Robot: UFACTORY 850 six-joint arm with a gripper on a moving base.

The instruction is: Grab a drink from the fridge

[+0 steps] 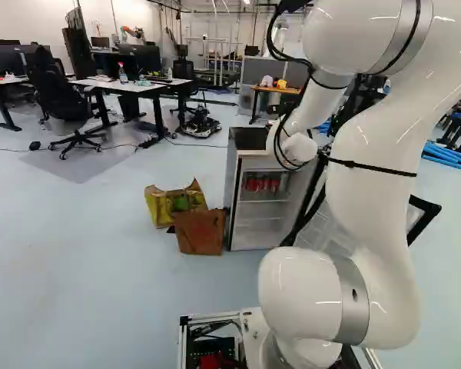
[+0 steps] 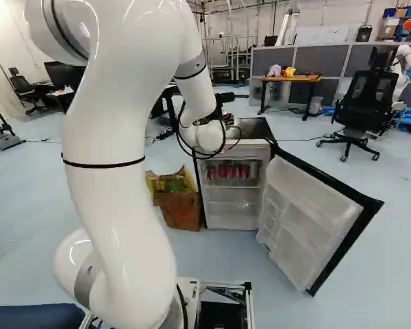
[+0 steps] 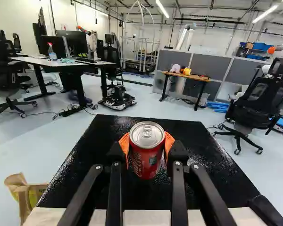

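In the right base view my gripper [image 2: 227, 118] is mostly hidden behind the white wrist, at the fridge's top. The wrist view shows the gripper [image 3: 147, 149] shut on a red drink can [image 3: 146, 157], an orange pad against each side. The can is upright over the black top of the fridge [image 3: 179, 134]; whether it touches that top I cannot tell. Below, the fridge [image 2: 233, 212] stands open, its door [image 2: 308, 219] swung out to the right in the right base view. Several red cans [image 2: 231, 171] stand on its upper shelf.
Paper bags [image 1: 200, 231] stand on the floor against the fridge's side. Beyond are a desk [image 3: 61, 63], a small wooden table [image 3: 186, 76], an office chair [image 3: 254, 106] and grey partitions [image 3: 210, 68]. Another robot [image 2: 405, 65] stands at the right of the right base view.
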